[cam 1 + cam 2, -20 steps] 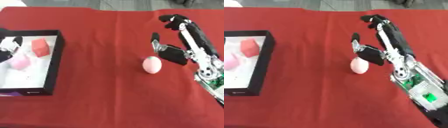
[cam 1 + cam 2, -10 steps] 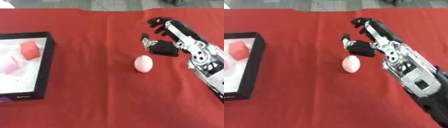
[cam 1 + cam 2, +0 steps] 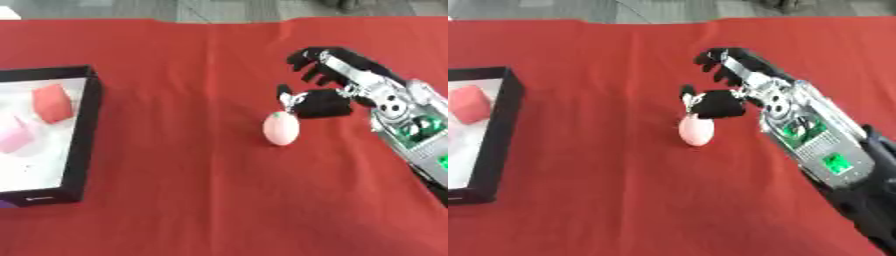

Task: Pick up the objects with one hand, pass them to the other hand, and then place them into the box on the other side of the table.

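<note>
The first step is in hand: the pickup. The pale pink egg-shaped object (image 3: 281, 128) lies on the red-clothed counter (image 3: 192, 190), the black right hand (image 3: 325, 102) just beyond it, fingers half-curled and apart, thumb still above it. Next, close round it. The hand has come nearer than a second ago. The black-rimmed white box (image 3: 77, 150) waits leftward.
</note>
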You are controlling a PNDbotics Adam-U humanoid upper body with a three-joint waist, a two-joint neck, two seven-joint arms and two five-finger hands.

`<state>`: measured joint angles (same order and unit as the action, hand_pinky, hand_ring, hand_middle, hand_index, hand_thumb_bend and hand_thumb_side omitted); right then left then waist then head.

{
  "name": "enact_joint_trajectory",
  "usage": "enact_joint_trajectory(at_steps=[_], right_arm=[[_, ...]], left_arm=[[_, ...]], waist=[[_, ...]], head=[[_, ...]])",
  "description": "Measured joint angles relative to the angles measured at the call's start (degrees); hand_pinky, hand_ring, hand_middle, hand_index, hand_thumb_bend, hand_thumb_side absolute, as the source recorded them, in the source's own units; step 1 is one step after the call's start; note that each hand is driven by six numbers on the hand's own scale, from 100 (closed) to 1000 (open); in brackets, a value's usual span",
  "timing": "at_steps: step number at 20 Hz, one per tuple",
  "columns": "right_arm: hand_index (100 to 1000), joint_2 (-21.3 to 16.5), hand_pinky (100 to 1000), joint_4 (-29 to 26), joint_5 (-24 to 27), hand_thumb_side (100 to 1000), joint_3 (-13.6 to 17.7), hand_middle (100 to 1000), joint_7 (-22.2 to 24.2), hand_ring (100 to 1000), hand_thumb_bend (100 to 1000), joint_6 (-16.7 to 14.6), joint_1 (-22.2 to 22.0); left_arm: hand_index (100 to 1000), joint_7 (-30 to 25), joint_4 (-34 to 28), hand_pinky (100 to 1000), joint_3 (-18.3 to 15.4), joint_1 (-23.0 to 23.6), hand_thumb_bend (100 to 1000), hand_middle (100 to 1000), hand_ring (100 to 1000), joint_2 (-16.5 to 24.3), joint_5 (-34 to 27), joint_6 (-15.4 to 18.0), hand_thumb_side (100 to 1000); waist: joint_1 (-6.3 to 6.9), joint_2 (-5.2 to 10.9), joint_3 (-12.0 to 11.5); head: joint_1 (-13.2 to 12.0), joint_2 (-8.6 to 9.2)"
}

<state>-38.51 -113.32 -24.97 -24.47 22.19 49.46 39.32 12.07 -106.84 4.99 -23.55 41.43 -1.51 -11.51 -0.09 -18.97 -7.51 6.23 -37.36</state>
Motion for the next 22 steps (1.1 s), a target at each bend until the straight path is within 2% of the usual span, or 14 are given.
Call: enact_joint_trajectory(at_steps=[8, 22], right_arm=[[843, -0.7, 841, 1.7, -5.0, 272, -2.2, 817, 3.9, 829, 235, -3.9, 0.0], [877, -2.8, 855, 6.0, -3.5, 294, -4.6, 829, 6.0, 847, 319, -6.0, 1.0]], left_arm=[[798, 0.1, 0.0, 892, 0.2, 0.0, 258, 807, 785, 0.0, 0.2, -0.8, 873], [796, -1.1, 0.1, 891, 0.8, 0.4, 249, 803, 782, 0.0, 1.2, -2.0, 877]], waist=[[-0.04, 0.0, 0.0], [-0.37, -0.15, 0.0]], head=[[0.0, 0.0], [0.0, 0.01]])
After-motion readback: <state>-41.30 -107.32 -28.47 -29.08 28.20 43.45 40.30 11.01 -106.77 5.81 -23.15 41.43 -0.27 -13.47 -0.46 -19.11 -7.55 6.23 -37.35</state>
